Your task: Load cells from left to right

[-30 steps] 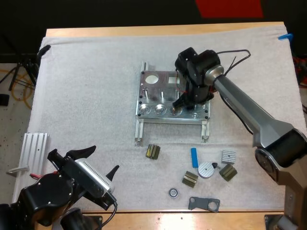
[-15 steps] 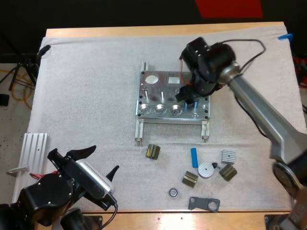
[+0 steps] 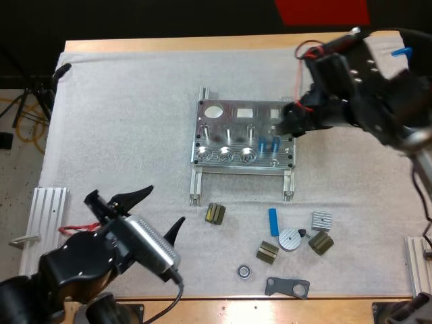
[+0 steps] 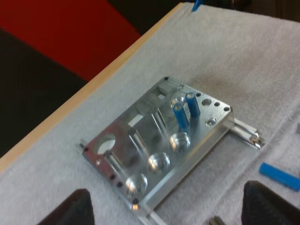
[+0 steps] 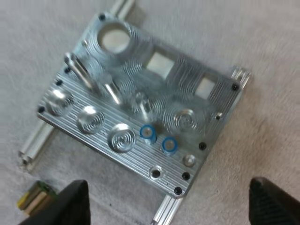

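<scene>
with left gripper point(image 3: 162, 208) and right gripper point(image 5: 171, 204) both released, two blue cells point(image 3: 260, 143) stand close together at the right end of the fixture point(image 3: 223, 128), so seating the loose cell point(image 3: 273, 221) from the mat point(image 3: 135, 121) beside them could knock one askew.

**A:** Wide bare mat point(image 3: 121, 115) is seen left of the fixture point(image 3: 233, 120) and beyond it, open for passage.

**B:** On the fixture's right side two upright blue cylinders point(image 3: 268, 143) are planted close together, and the right hand point(image 3: 290, 124) is hung near them, over that edge.

**A:** Nearer, the way is crowded by a loose blue cylinder point(image 3: 273, 221) and small dark parts point(image 3: 268, 252) scattered around it.
</scene>
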Available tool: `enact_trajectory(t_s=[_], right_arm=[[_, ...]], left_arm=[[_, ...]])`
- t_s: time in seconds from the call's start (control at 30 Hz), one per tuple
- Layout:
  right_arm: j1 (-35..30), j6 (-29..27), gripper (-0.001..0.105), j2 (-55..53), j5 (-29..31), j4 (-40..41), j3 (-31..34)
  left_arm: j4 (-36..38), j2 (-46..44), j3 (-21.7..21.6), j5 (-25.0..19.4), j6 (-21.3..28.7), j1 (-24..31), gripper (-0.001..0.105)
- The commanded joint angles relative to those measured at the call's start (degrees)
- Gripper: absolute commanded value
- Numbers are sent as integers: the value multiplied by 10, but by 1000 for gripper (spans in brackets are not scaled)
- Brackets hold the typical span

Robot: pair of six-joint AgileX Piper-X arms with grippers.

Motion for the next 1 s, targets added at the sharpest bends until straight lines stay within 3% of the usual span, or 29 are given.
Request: enact_trajectory(t_s=[0.0,0.2,0.3,0.37,0.47,0.73,0.97], right_arm=[[0,2,68,-26,-2,1,8],[0,13,68,-127,-2,1,84],[0,18,68,-177,-1,-1,127],[0,29,68,-229,-1,-7,169],[0,47,68,-289,-1,-12,216],[0,78,68,-425,-9,-3,328],[0,85,68,-520,-91,15,416]], left_arm=[[-23,12,-1,-10,0,0,65],[-56,76,-1,12,0,0,65],[-74,116,-1,56,0,0,65],[-101,155,-1,122,0,0,65],[-137,209,-1,167,-6,0,65],[-172,333,-1,176,-23,0,65],[-192,432,-1,205,-49,0,65]])
